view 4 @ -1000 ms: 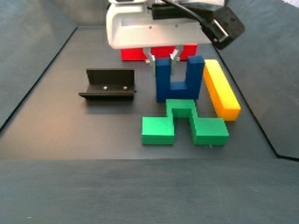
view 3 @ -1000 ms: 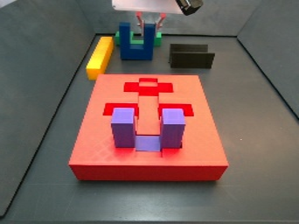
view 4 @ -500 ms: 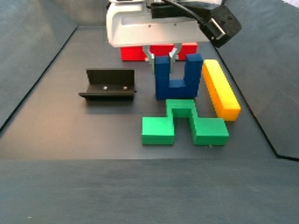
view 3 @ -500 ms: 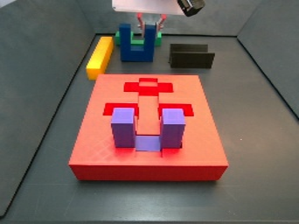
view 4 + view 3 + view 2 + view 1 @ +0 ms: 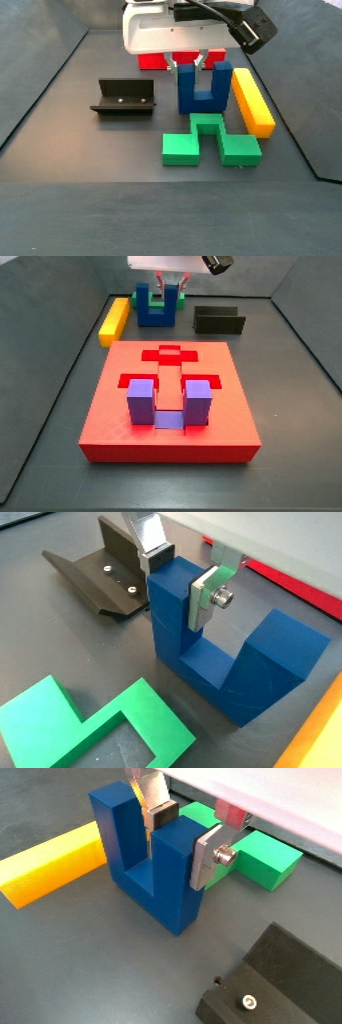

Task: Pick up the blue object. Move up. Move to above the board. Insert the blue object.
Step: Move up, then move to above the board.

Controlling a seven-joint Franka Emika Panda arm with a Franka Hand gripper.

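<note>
Gripper and block have moved slightly toward the red board since the earlier frame: gripper [image 5: 181, 836] jaws straddle one prong of the matte dark blue U-shaped block [image 5: 150, 858], plates apparently touching it, grip unconfirmed; prongs point to 12 o'clock.

Dark blue U-shaped object [image 5: 202, 88] upright on floor, prongs up, gripper [image 5: 185, 836] astride 1 prong; red board [image 5: 168, 398] well apart.

The board [image 5: 167, 396] is viewed lengthwise from above in a side view; the far floor is seen beyond it. From the opposite end, seemingly, the fixture [image 5: 124, 97] is viewed. The gripper [image 5: 187, 830] astride the blue object [image 5: 144, 856] is framed closely in both wrist views.
</note>
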